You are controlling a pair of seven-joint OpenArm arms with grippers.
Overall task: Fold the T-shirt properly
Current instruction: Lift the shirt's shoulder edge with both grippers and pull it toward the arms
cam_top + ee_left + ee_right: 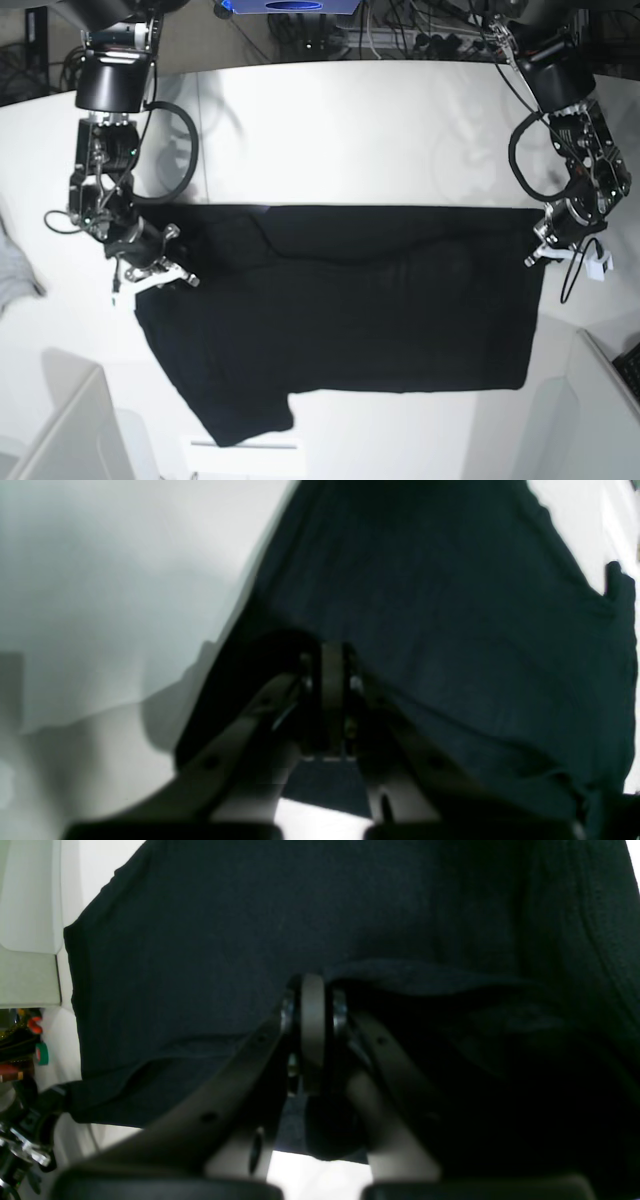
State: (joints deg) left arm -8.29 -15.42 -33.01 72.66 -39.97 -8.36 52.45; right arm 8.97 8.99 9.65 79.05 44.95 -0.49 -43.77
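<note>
T-shirt (pixel 360 310) lies mid-desk (pixel 340 140), one lengthwise fold apparently in, plain side up. Your left tool (pixel 548 246) and right tool (pixel 150 265) each pinch an end of the folded-over layer's free edge. Sleeve, crosswise folds left.

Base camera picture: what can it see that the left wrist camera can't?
Only the base view shows both arms, the whole T-shirt with a sleeve sticking out at the bottom, and a grey cloth at the table's edge. Only the left wrist view shows the left gripper close up, shut on the black cloth. Both show the T-shirt on the white table.
</note>
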